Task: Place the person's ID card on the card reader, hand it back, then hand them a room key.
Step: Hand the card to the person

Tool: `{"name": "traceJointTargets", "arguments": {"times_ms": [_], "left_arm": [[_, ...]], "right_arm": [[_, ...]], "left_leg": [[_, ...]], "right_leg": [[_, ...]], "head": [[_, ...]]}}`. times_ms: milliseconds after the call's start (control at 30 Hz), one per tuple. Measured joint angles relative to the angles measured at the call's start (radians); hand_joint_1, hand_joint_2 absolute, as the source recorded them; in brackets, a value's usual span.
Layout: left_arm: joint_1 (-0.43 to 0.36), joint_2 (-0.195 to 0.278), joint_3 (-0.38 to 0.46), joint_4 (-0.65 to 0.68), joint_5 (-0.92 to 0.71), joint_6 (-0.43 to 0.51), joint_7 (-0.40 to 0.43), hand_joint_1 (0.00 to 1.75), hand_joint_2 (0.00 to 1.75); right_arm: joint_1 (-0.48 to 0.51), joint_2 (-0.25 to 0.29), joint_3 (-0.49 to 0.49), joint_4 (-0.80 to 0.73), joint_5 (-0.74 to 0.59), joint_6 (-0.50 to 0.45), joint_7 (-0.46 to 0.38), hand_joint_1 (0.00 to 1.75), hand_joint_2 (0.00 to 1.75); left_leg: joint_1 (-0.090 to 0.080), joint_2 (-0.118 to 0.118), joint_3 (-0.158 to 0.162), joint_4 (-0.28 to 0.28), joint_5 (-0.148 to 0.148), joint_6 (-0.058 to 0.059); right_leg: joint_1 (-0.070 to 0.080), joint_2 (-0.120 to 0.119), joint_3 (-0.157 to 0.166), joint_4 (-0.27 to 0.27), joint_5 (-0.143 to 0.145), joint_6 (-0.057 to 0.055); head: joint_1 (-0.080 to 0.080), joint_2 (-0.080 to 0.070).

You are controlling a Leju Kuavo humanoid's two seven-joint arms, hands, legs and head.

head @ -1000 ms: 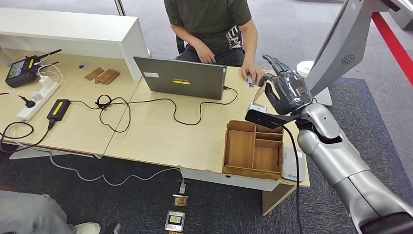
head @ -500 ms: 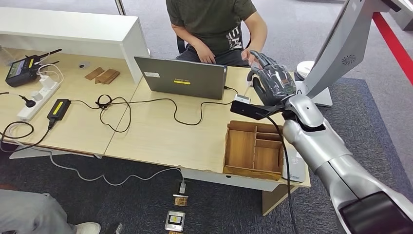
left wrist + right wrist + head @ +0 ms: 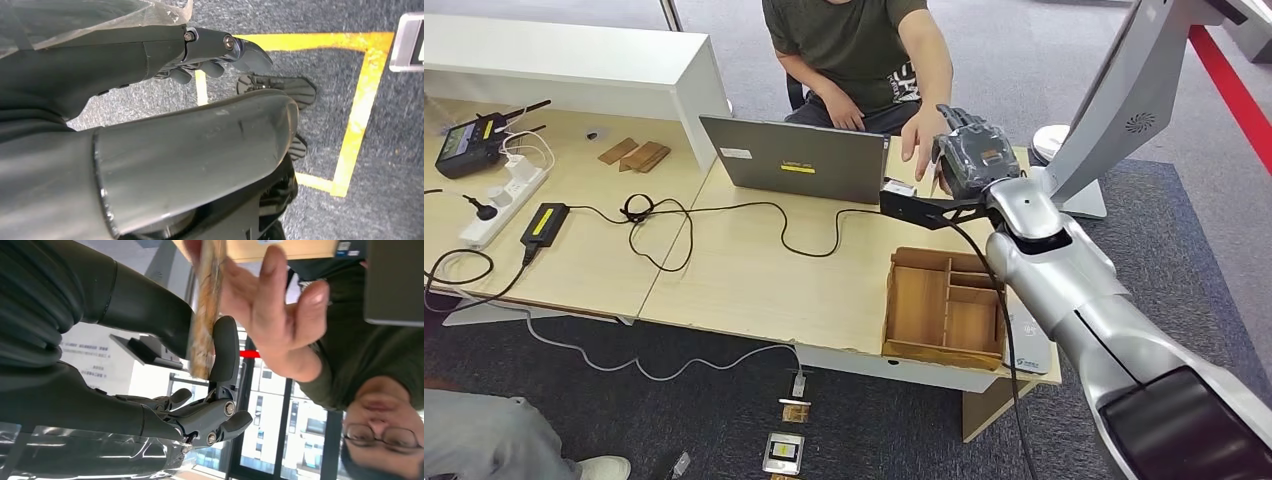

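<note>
My right hand (image 3: pixel 972 160) is raised over the table's far right corner, level with the person's hand (image 3: pixel 919 140). In the right wrist view the room key (image 3: pixel 204 310) is seen edge-on, a thin tan strip between my thumb and one finger (image 3: pixel 223 347). Both seem to touch it. The person's hand (image 3: pixel 270 310) holds the key's other end. The white card reader (image 3: pixel 1027 345) lies flat at the table's near right edge, beside a wooden organizer tray (image 3: pixel 946 305). My left hand (image 3: pixel 200 50) hangs beside my body above the floor, fingers loosely extended, holding nothing.
A grey laptop (image 3: pixel 794 160) stands open between the person and the tray, its cable trailing across the table. A tall white stand (image 3: pixel 1124 90) rises just right of my right hand. A power strip, charger and controller (image 3: pixel 469 145) lie at the far left.
My right hand has risen and moved left and away from me, towards the person. The person's hand lifted from the table and reached for the key already in my fingers.
</note>
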Motion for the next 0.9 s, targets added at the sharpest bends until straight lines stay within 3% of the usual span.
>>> {"name": "traceJointTargets", "arguments": {"times_ms": [533,600,667,733,900], "left_arm": [[-0.025,-0.005,-0.028,0.000,-0.005,-0.038,0.015,0.00,0.00],[-0.026,-0.005,-0.030,0.000,-0.005,-0.039,0.016,0.00,0.00],[-0.027,-0.005,-0.031,0.000,-0.004,-0.039,0.018,0.00,0.00],[-0.027,-0.005,-0.031,0.000,-0.003,-0.038,0.019,0.00,0.00],[-0.026,-0.005,-0.032,0.000,0.003,-0.026,0.020,0.00,0.00]], "right_arm": [[-0.019,-0.043,0.006,0.067,0.052,0.035,0.039,1.75,1.75],[-0.019,-0.046,0.005,0.071,0.059,0.035,0.037,0.87,1.75],[-0.019,-0.048,0.003,0.076,0.067,0.034,0.034,0.00,0.87],[-0.019,-0.048,0.000,0.079,0.068,0.031,0.024,0.00,0.00],[-0.020,-0.048,-0.012,0.084,0.080,0.028,0.014,0.00,0.00]], "left_leg": [[0.000,0.000,0.000,0.001,0.000,0.000],[0.000,0.000,0.000,0.001,0.000,0.000],[0.000,0.000,0.000,0.001,0.000,0.000],[0.000,0.000,0.000,0.001,0.000,0.000],[0.000,0.000,0.000,0.001,0.000,0.000]], "right_leg": [[0.000,0.000,0.000,0.000,0.000,0.000],[0.000,0.000,0.000,0.000,0.000,0.000],[0.000,0.000,0.000,0.000,0.000,0.000],[0.000,0.000,0.000,0.000,0.000,0.000],[0.000,0.000,0.000,0.000,0.000,0.000]], "head": [[0.000,0.000],[0.000,0.000],[0.000,0.000],[0.000,0.000],[0.000,0.000]]}}
